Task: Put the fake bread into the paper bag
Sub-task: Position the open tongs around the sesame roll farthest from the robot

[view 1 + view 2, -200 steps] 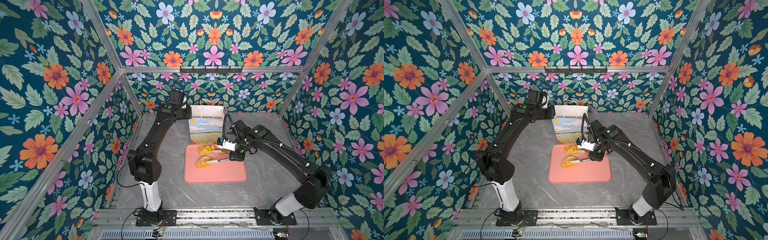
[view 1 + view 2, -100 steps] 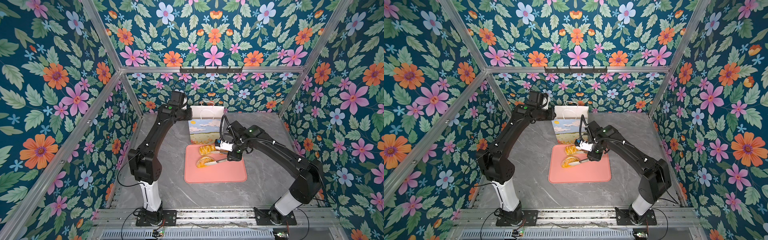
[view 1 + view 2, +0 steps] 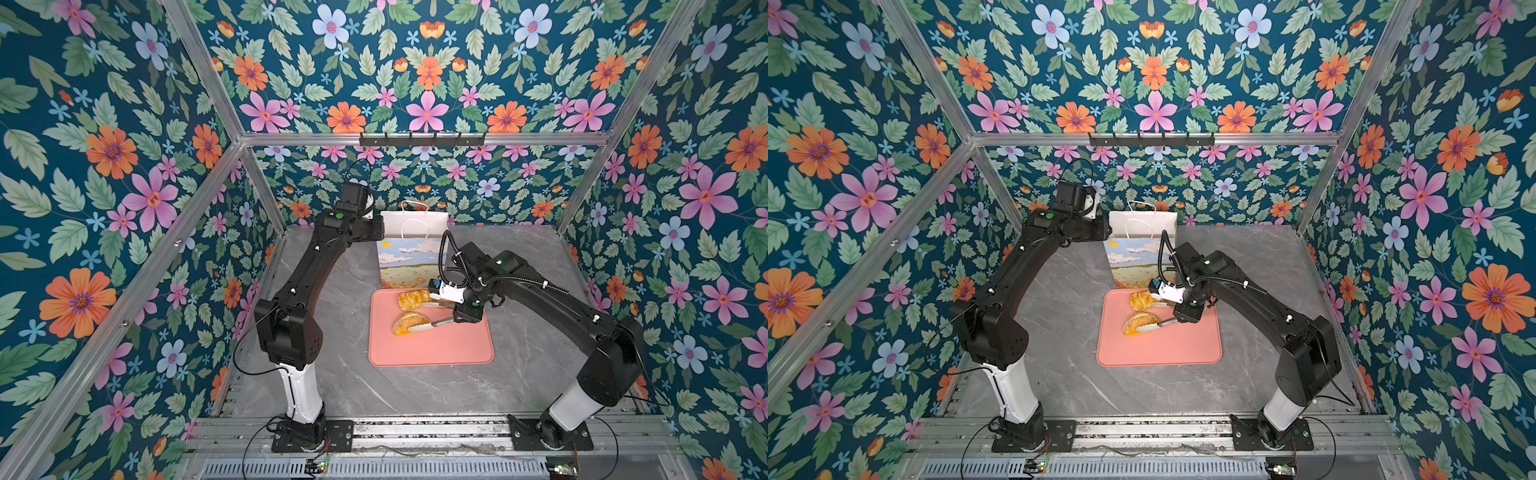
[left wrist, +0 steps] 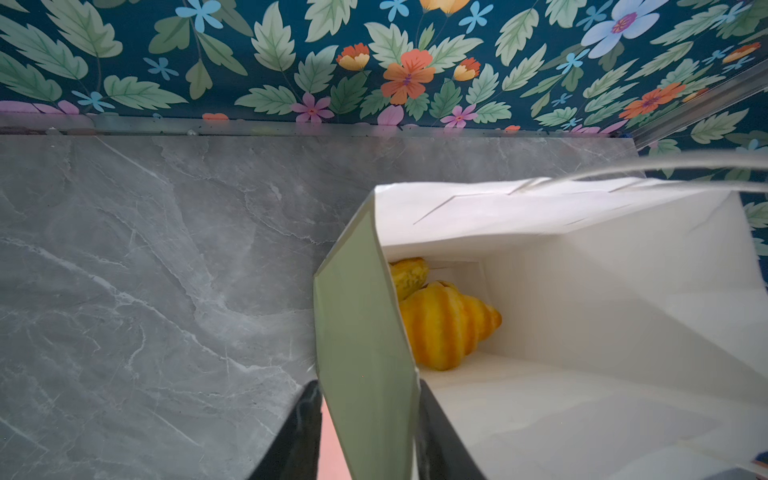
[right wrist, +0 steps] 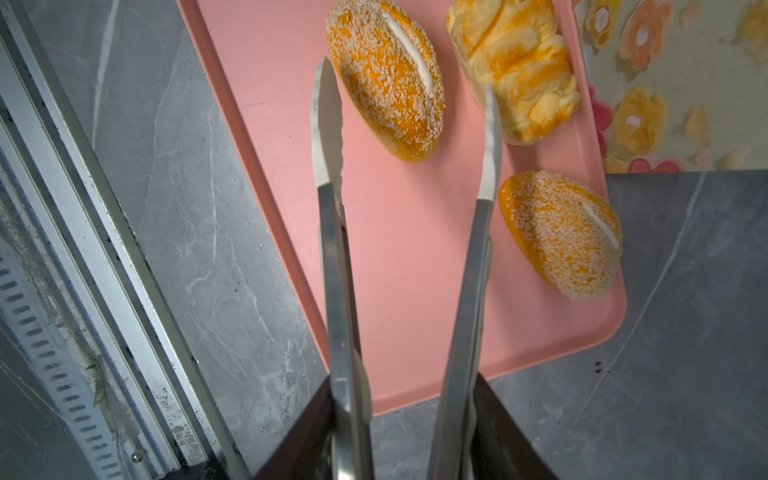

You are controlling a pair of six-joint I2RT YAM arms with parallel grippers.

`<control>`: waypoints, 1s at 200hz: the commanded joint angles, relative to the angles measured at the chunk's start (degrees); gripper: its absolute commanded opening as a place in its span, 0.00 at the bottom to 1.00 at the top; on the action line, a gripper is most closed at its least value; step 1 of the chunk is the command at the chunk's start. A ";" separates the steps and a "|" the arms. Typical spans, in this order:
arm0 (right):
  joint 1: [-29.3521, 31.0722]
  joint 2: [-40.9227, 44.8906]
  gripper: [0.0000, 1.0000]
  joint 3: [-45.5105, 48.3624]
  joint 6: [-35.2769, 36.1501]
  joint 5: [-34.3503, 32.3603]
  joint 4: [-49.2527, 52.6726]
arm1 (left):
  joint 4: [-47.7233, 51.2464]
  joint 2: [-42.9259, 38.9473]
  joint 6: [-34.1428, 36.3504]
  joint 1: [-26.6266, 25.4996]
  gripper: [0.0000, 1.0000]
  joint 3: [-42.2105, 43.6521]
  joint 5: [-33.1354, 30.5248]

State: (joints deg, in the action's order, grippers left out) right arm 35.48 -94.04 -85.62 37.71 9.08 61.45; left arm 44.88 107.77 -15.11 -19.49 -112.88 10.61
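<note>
The paper bag (image 3: 409, 266) stands upright behind the pink tray (image 3: 432, 349). My left gripper (image 4: 368, 399) is shut on the bag's side wall (image 4: 365, 332), holding the mouth apart. Inside lie a ridged croissant (image 4: 449, 328) and a second piece (image 4: 409, 274). My right gripper (image 5: 403, 386) is shut on metal tongs (image 5: 332, 232). The tongs' arms stand apart on either side of a sesame roll (image 5: 386, 79) without squeezing it. A lattice pastry (image 5: 515, 66) and another sesame roll (image 5: 561, 232) lie beside it on the tray (image 5: 407, 257).
Grey marble tabletop (image 3: 332, 291) is enclosed by floral walls on three sides. An aluminium rail (image 3: 415, 428) runs along the front edge, carrying both arm bases. A hook bar (image 3: 422, 139) hangs on the back wall.
The right arm's elbow has shifted slightly while the tongs stay at the near sesame roll. The left arm has not moved.
</note>
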 commanded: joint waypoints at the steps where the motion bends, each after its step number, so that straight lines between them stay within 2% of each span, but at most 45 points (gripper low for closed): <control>1: 0.11 0.05 0.47 0.01 0.80 1.34 -0.35 | -0.41 -0.67 -0.36 0.04 0.38 -0.34 -0.06; 121: 0.89 0.10 0.45 1.87 -0.59 4.75 -0.83 | -0.43 -0.36 -0.46 0.06 0.38 -0.25 0.29; 200: 4.21 -0.44 0.44 1.09 -2.44 3.33 1.48 | -0.89 -0.28 -0.45 0.01 0.38 0.39 0.72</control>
State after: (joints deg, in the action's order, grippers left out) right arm 38.26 -94.48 -83.81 36.05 12.43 60.82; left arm 44.62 107.68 -15.14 -19.49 -112.68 10.70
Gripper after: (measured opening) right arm 0.444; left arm 0.382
